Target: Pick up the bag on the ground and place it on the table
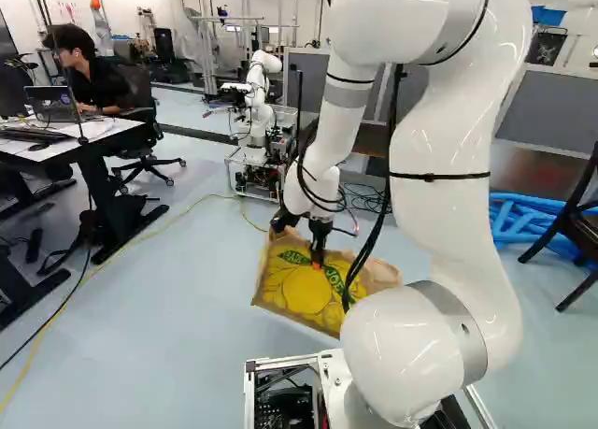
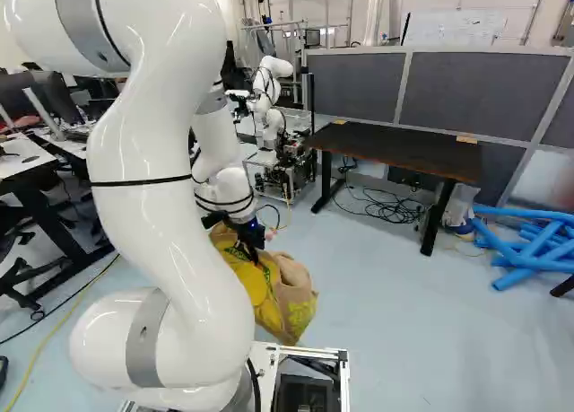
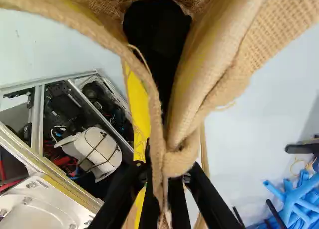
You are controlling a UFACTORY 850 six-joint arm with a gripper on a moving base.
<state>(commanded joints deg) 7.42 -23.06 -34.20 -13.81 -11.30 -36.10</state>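
The coarse, woven tan bag, yellow-printed on one side, bulges in soft folds around its gaping mouth, directly below and ahead of the gripper, whose two fingers pinch its bunched rim.

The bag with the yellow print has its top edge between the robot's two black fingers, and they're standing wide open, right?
They are not wide open: the wrist view shows the gripper shut on the cloth, pinching it from both sides. The rest holds: it is the top edge of the yellow-printed bag.
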